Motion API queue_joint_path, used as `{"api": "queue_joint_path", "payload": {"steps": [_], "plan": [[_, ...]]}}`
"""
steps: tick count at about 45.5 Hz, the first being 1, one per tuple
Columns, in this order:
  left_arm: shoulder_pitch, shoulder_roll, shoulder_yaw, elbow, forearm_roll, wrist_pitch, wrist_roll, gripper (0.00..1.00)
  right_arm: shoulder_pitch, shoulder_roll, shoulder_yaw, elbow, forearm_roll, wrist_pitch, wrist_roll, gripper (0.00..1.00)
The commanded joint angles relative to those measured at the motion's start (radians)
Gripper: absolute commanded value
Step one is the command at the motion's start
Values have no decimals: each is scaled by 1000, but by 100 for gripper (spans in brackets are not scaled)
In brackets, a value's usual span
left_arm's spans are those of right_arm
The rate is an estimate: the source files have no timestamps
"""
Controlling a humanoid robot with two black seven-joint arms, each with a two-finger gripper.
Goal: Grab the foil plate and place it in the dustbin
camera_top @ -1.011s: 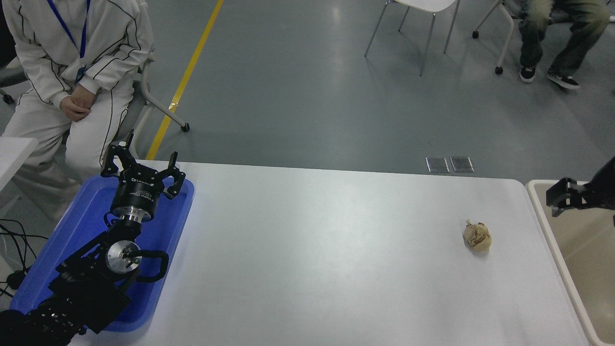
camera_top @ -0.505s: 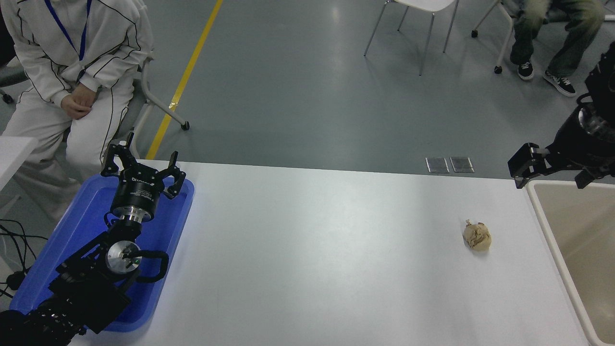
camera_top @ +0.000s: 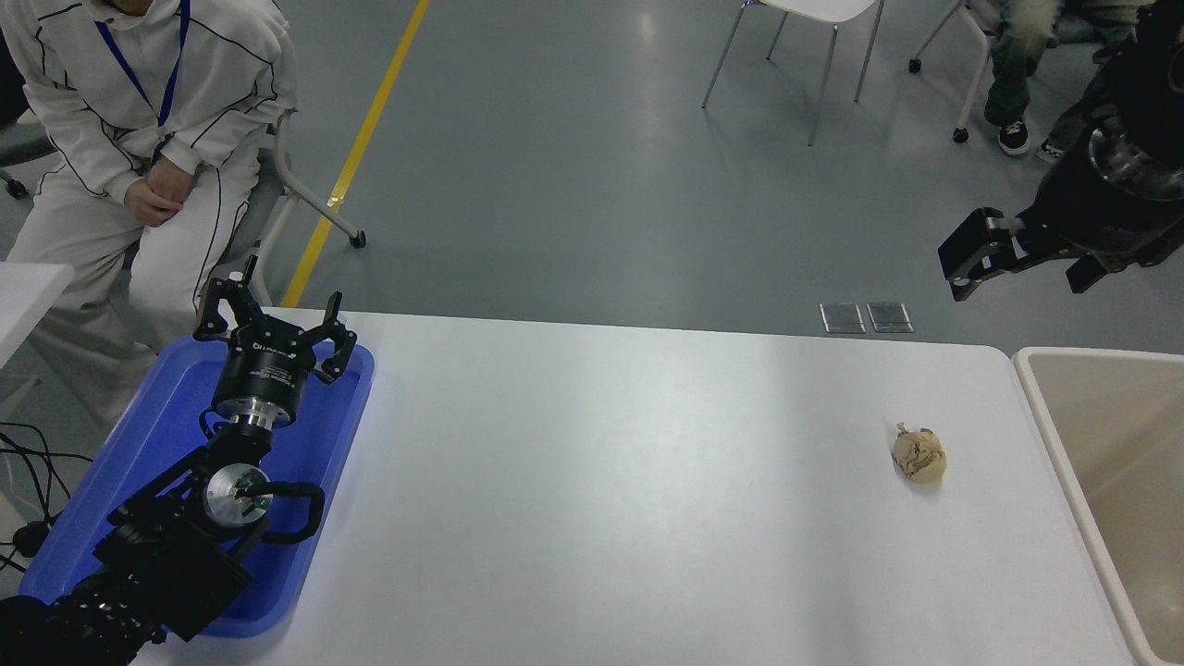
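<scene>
The foil plate is out of view; no silver tray shows on the table or in the visible part of the bin. The dustbin (camera_top: 1041, 388) is the beige bin with a cream rim at the table's right end, cut off by the picture's edge. My right gripper (camera_top: 1017, 266) hangs high in the air above and beyond the bin's far left corner, open and empty. My left gripper (camera_top: 275, 319) is parked at the lower left over the blue tray, fingers spread, holding nothing.
A small crumpled tan paper ball (camera_top: 919, 454) lies on the white table (camera_top: 601, 481) near the bin. A flat blue tray (camera_top: 148, 435) lies under my left arm. A person in white sits at the far left (camera_top: 139, 139); chairs and another person's legs are at the far right.
My right gripper has risen from just over the bin's left rim, moving up and a little left, and now hangs well above the table's far right corner. The left arm has not moved.
</scene>
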Motion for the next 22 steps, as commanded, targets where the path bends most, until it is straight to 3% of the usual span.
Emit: {"api": "queue_joint_path", "payload": {"steps": [1, 22], "plan": [[1, 0, 0, 0, 0, 0, 0, 100, 16, 44, -1, -3, 0, 1, 0, 100], [0, 0, 0, 1, 0, 0, 0, 100, 61, 79, -59, -8, 35, 1, 6, 100]]}}
